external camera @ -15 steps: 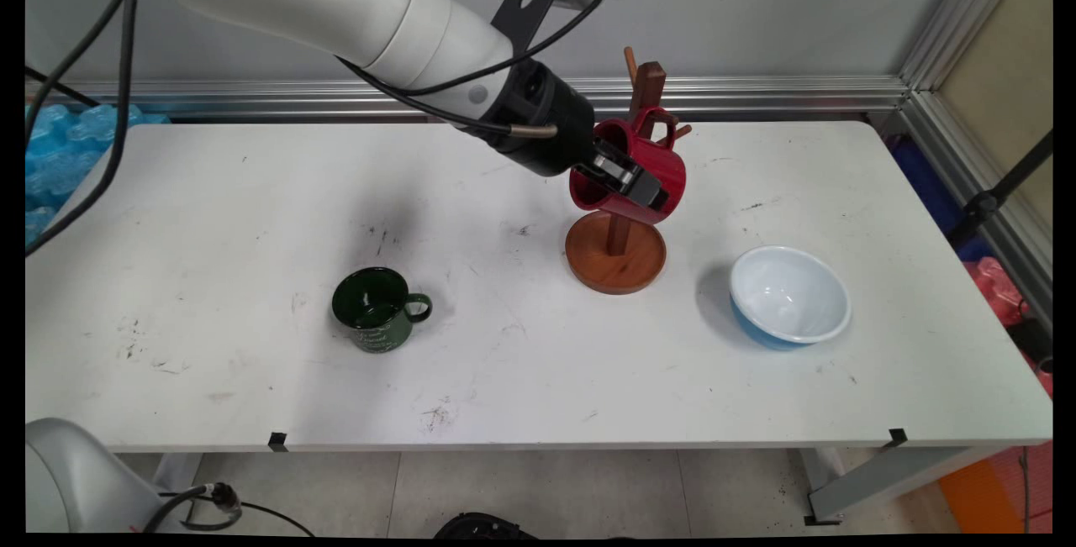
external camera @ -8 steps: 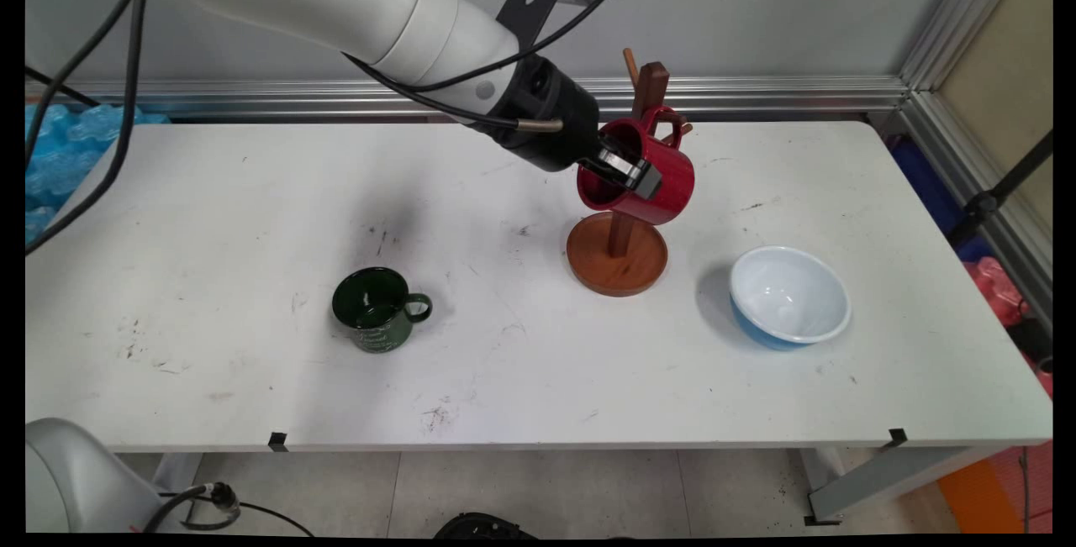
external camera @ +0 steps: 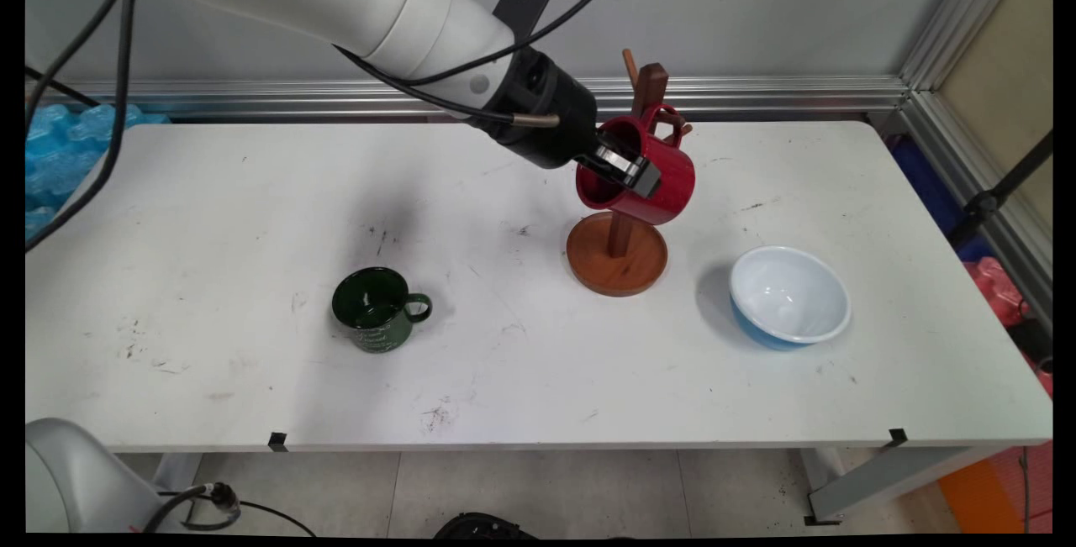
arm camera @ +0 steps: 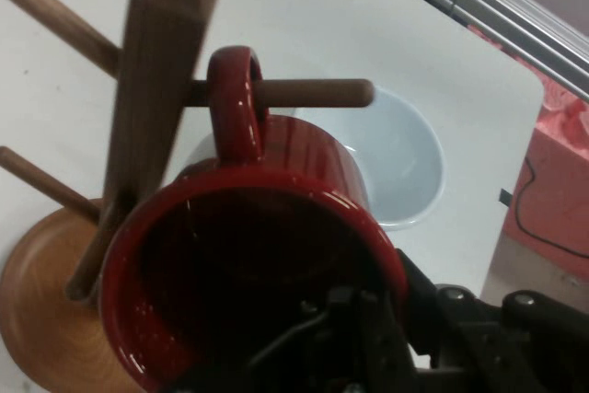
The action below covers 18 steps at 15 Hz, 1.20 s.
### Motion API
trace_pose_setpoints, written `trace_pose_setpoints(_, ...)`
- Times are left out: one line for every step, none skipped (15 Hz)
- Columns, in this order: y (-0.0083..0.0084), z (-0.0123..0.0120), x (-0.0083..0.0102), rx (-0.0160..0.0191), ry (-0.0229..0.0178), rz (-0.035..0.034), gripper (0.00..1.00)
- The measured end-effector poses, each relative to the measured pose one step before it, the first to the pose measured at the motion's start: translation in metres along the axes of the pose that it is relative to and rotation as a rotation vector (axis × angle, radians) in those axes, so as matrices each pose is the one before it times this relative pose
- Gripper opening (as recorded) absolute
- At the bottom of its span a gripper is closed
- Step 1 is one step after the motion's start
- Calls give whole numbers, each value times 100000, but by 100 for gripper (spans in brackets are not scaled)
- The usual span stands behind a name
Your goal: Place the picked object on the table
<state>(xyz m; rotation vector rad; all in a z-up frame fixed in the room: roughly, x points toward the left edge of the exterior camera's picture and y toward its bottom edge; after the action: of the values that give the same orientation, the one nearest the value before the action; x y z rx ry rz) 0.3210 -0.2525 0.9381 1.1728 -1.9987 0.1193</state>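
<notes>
Setting: a scuffed white table [external camera: 210, 194] before a grey wall.
My claw: my gripper [external camera: 626, 170] [arm camera: 368, 338], upper centre of frame, is clamped on the rim of a red mug [external camera: 651, 181] [arm camera: 276, 181], one finger inside, one outside.
Mug: tilted, its handle [arm camera: 235, 89] looped over a peg of the wooden mug tree [external camera: 618, 253] [arm camera: 152, 89].
Nearby: green mug [external camera: 376, 310] lower left; white-and-blue bowl [external camera: 788, 297] at right.

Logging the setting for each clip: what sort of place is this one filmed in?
Most likely a robotics lab or test cell, not a kitchen. A scuffed white table stands inside an aluminium frame; the gripper grips a red mug at a wooden mug tree.
</notes>
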Motion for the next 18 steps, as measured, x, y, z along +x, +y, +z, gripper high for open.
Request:
trace_pose_setpoints(201, -260, -12, -622, -181, 158, 0)
trace_pose_setpoints(213, -239, -8, -640, -121, 161, 0)
trace_pose_setpoints(275, -272, -17, -787, -194, 143, 0)
trace_pose_setpoints(342, -294, -19, -921, -147, 132, 0)
trace_pose_setpoints(284, -202, -17, -762, -119, 113, 0)
trace_pose_setpoints(384, -245, -17, -1028, -129, 103, 0)
trace_pose_setpoints(434, -232, -19, -1051, -144, 79, 0)
trace_pose_setpoints(389, -183, -8, -961, -78, 56, 0)
trace_pose_setpoints(476, -183, -5, -1179, -88, -4, 0)
trace_pose_setpoints(493, -168, -1, -1157, -78, 25, 0)
trace_pose_setpoints(486, -156, -11, -1166, -76, -52, 0)
trace_pose_setpoints(404, -130, -22, -961, -62, -61, 0)
trace_pose_setpoints(251, -87, -17, -589, -65, -59, 0)
trace_pose_setpoints(367, -106, -39, -857, -167, -9, 0)
trace_pose_setpoints(353, -153, -74, -782, -191, -13, 0)
trace_pose_setpoints(313, -137, -80, -672, -264, 16, 0)
trace_pose_setpoints(204, -141, -97, -318, -373, 128, 0)
trace_pose_setpoints(103, -210, -158, 247, -761, 144, 0)
